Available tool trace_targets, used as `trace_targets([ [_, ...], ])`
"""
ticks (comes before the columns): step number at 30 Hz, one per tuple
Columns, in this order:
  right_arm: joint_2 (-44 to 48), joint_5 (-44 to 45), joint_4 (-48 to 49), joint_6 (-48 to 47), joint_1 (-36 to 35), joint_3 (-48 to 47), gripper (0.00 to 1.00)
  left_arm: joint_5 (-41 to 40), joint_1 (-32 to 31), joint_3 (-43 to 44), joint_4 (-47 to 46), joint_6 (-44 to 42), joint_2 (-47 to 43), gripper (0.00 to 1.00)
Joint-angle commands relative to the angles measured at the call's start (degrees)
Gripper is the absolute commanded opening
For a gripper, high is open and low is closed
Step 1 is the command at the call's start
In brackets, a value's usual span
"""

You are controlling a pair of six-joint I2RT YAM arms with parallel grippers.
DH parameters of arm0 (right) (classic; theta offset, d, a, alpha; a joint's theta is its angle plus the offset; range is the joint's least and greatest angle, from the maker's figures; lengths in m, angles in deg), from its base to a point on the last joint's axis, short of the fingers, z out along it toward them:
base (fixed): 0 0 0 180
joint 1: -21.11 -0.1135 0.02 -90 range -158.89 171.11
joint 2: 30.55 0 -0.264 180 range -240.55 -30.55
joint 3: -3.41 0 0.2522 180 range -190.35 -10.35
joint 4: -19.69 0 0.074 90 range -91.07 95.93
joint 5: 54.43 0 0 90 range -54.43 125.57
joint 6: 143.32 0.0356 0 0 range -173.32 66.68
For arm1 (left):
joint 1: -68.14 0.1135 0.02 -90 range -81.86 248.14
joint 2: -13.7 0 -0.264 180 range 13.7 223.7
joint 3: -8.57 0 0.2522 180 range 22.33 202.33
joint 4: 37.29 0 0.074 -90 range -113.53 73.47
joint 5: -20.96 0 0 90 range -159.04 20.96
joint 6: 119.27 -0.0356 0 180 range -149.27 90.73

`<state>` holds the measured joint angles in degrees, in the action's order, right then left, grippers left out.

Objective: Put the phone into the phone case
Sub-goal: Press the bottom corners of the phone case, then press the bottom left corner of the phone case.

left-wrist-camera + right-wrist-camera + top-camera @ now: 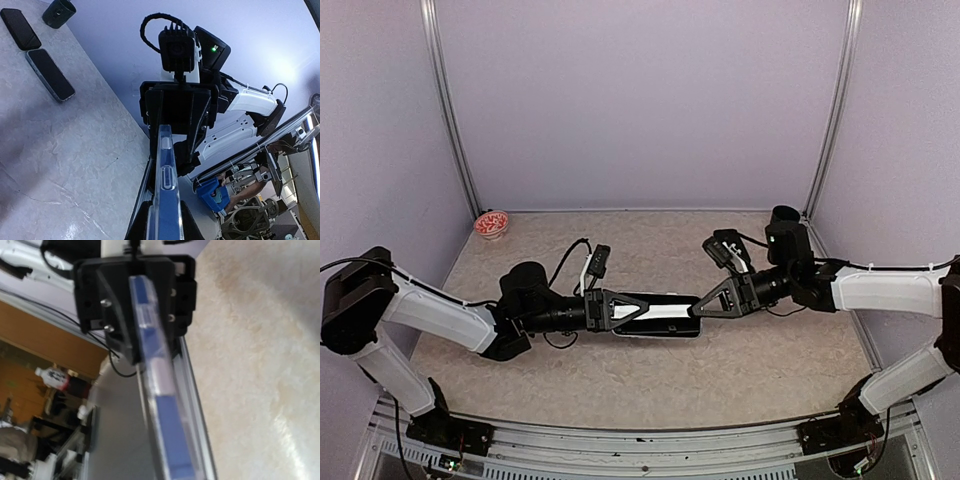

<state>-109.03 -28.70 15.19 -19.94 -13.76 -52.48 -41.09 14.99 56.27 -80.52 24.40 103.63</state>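
Top external: L fingers (pixel 620 298) clamp phone (pixel 670 315), R fingers (pixel 712 300) touching.

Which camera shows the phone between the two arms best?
The top external view: the phone spans full length between left gripper and right gripper. Both wrist views catch only its thin edge, blurred in the right one.

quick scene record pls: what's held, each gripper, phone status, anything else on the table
held item: phone case, clear, broad face up, spanning between both grippers above the table
left gripper: shut on the case's left end
right gripper: at the case's right end; grip unclear
phone: blue strip visible inside the case in the right wrist view; full seating unclear
other: red bowl, far left corner
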Motion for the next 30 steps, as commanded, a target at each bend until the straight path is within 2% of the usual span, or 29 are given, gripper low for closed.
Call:
trace_targets([
  [1,2.6,0.1,2.0,1.1,-0.6,0.3,0.38,-1.7,-0.1,-1.0,-2.4,-2.4,-2.4,0.0],
  [4,2.7,-0.8,6.3,4.1,-0.6,2.1,0.41,-1.6,-0.2,-1.5,-4.6,-2.4,-2.9,0.0],
  [11,1.7,0.3,9.6,6.0,-1.0,4.2,0.44,-2.2,-0.1,-2.6,-9.0,-2.1,-3.6,0.0],
  [22,-0.2,1.3,12.8,7.5,-3.5,4.4,0.45,-2.3,-0.2,-3.3,-12.9,-1.3,-4.0,0.0],
  [27,-2.3,1.4,14.9,8.7,-5.6,4.6,0.42,-2.6,-0.2,-3.4,-13.1,-1.9,-4.5,0.0],
  [30,-3.3,1.2,17.2,10.8,-6.3,4.8,0.32,-2.7,-0.5,-3.2,-12.2,-2.7,-4.7,0.0],
])
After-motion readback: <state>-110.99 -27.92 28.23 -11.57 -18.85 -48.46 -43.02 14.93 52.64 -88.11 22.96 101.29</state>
